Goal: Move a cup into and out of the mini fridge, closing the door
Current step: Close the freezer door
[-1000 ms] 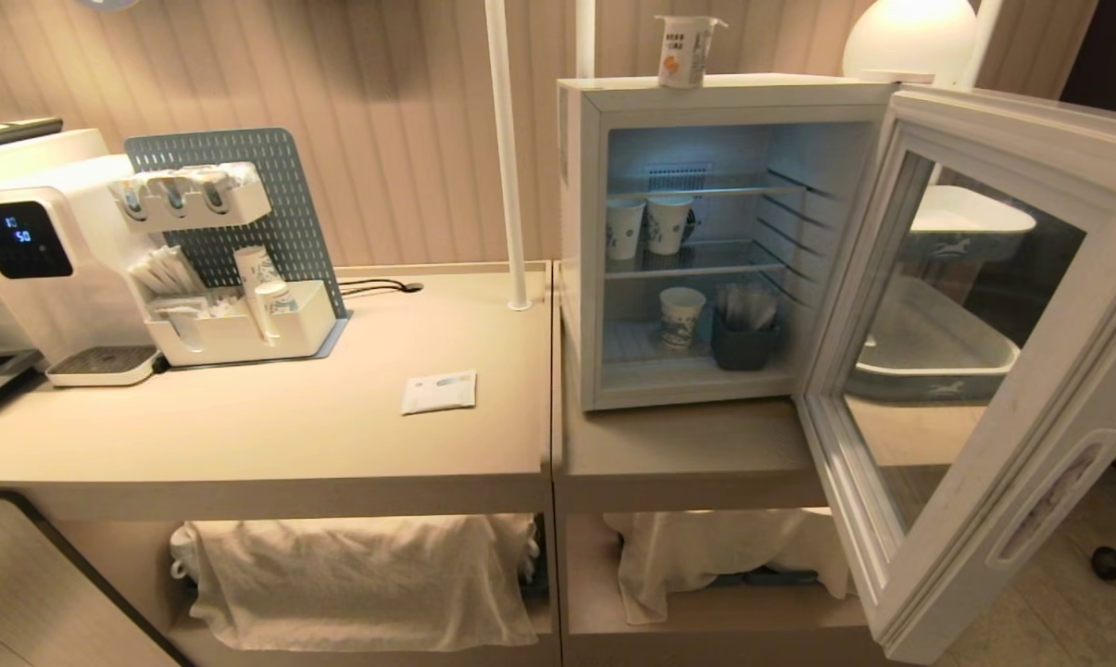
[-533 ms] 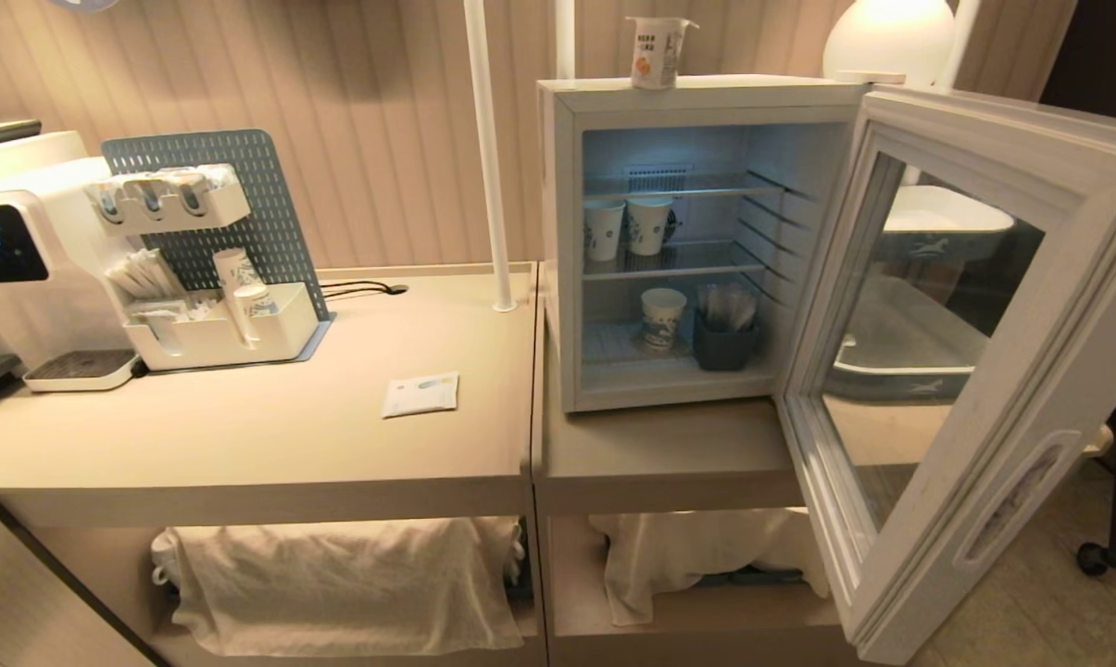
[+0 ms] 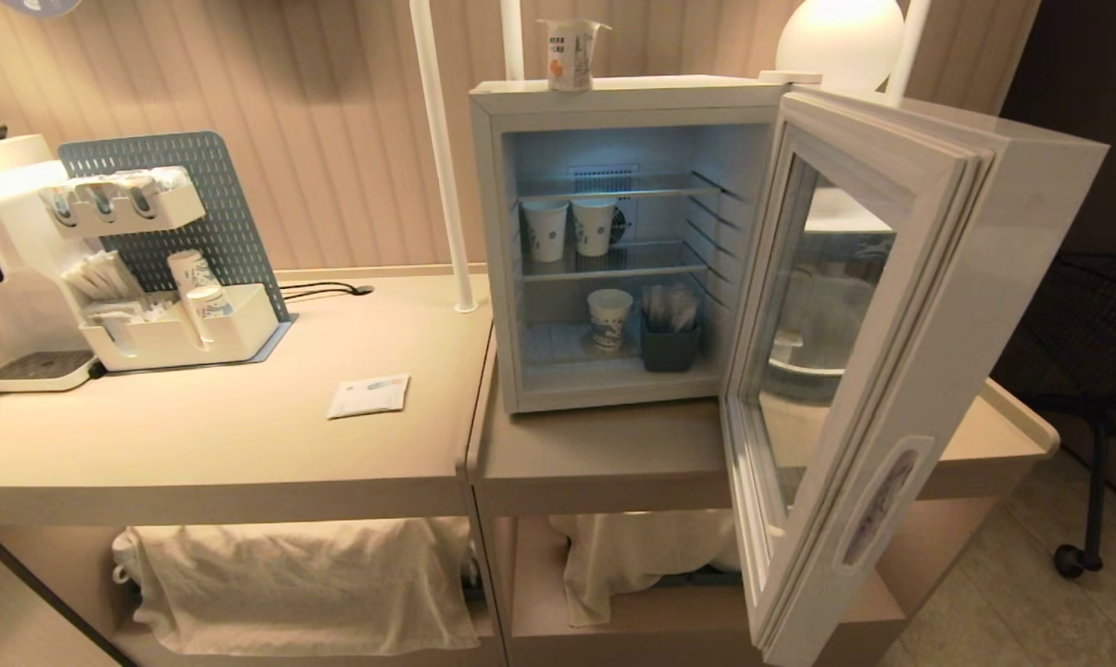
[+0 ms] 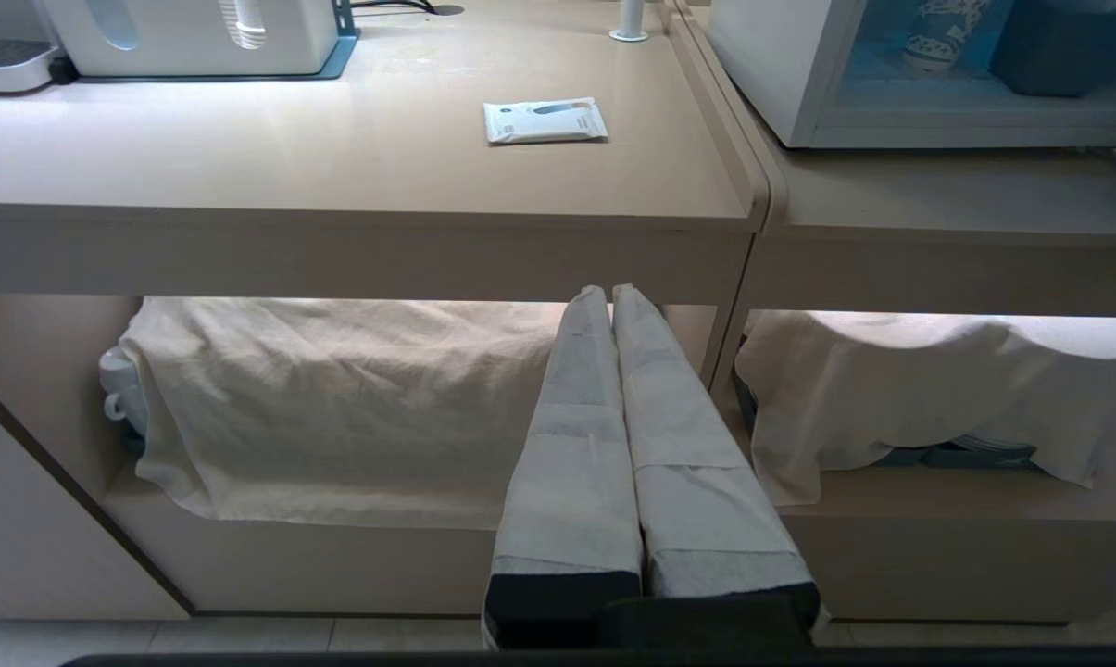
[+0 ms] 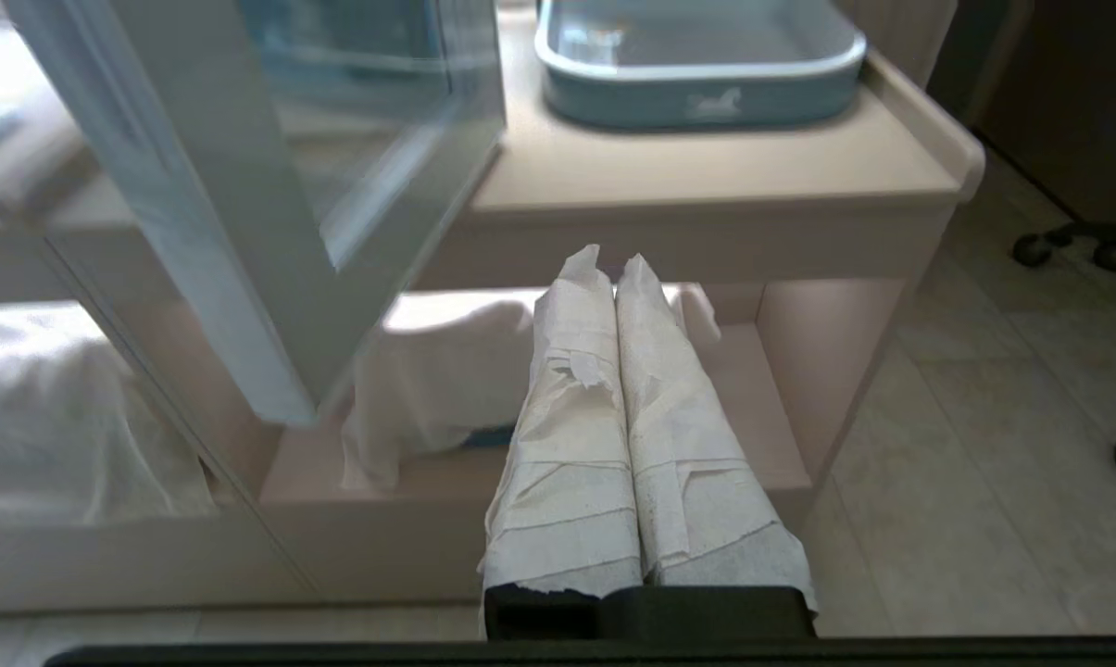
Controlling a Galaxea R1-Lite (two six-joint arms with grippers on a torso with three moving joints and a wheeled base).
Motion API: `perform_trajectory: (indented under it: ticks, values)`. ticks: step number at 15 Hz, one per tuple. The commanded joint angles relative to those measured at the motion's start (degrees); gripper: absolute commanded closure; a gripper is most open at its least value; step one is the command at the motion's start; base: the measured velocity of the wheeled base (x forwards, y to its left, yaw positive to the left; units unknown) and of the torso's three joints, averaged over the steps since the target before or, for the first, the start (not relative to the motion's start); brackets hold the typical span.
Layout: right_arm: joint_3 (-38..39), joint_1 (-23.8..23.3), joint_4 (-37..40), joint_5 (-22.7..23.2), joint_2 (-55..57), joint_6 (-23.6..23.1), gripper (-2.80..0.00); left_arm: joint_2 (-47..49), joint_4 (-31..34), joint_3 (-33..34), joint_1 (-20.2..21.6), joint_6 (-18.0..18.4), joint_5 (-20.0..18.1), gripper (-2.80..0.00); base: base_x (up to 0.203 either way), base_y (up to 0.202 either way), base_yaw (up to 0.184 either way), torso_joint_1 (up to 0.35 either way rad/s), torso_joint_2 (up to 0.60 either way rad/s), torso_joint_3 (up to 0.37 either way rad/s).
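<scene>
Both grippers, left gripper [image 4: 611, 295] and right gripper [image 5: 611, 259], pressed closed, empty, low. Risk: the cup [image 3: 570, 56] sits high atop the mini fridge [image 3: 493, 232]; reaching may clip the open door [image 3: 854, 371].

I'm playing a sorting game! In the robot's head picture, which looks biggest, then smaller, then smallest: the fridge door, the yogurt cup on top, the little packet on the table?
1. The door, though it's nearest the camera.
2. The cup, though farthest away.
3. The packet.

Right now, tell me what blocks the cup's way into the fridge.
Nothing visible: the cup stands on top of the mini fridge, the door is swung wide, and bare shelf space lies right of the paper cups.
</scene>
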Motion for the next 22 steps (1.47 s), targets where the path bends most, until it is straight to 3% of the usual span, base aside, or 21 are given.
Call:
perform_trajectory:
  ticks: [1, 5, 7, 9, 13, 15, 16, 17, 18, 20, 22]
  values:
    - [-6.1, 0.0, 1.4, 0.4, 2.3, 1.5, 0.00, 0.0, 0.0, 0.1, 0.1, 0.0, 0.0, 0.00, 0.000, 0.000, 0.000, 0.000, 0.00, 0.000]
    - [-21.0, 1.3, 5.5, 4.9, 26.4, 11.9, 0.00, 0.0, 0.0, 0.1, 0.1, -0.1, 0.0, 0.00, 0.000, 0.000, 0.000, 0.000, 0.00, 0.000]
    - [-25.5, 2.0, 4.2, 11.7, 42.4, 16.7, 0.00, 0.0, -0.1, 0.1, 0.1, -0.1, 0.0, 0.00, 0.000, 0.000, 0.000, 0.000, 0.00, 0.000]
    - [-27.4, 1.9, -2.5, 22.5, 55.8, 19.9, 0.00, 0.0, -0.1, 0.1, 0.1, -0.1, 0.0, 0.00, 0.000, 0.000, 0.000, 0.000, 0.00, 0.000]
    - [-29.5, -2.3, -20.2, 55.8, 77.6, 22.8, 0.00, 0.0, -0.1, 0.1, 0.0, -0.1, 0.0, 0.00, 0.000, 0.000, 0.000, 0.000, 0.00, 0.000]
    - [-31.2, -3.5, -26.6, 64.1, 86.1, 23.5, 0.00, 0.0, -0.1, 0.1, 0.0, -0.1, 0.0, 0.00, 0.000, 0.000, 0.000, 0.000, 0.00, 0.000]
    - [-32.1, -3.3, -28.6, 66.2, 89.1, 24.0, 0.00, 0.0, -0.1, 0.1, 0.1, -0.1, 0.0, 0.00, 0.000, 0.000, 0.000, 0.000, 0.00, 0.000]
    - [-32.9, -1.7, -29.8, 65.8, 90.8, 24.7, 0.00, 0.0, -0.1, 0.1, 0.1, -0.1, 0.0, 0.00, 0.000, 0.000, 0.000, 0.000, 0.00, 0.000]
    - [-33.6, 1.0, -30.4, 61.2, 91.4, 25.7, 0.00, 0.0, -0.1, 0.1, 0.1, -0.1, 0.0, 0.00, 0.000, 0.000, 0.000, 0.000, 0.00, 0.000]
    - [-35.6, 7.9, -33.0, 48.8, 92.5, 30.2, 0.00, 0.0, -0.1, 0.1, 0.1, -0.1, 0.0, 0.00, 0.000, 0.000, 0.000, 0.000, 0.00, 0.000]
    - [-40.6, 15.5, -36.6, 35.7, 94.2, 38.0, 0.00, 0.0, -0.1, 0.1, 0.0, -0.1, 0.0, 0.00, 0.000, 0.000, 0.000, 0.000, 0.00, 0.000]
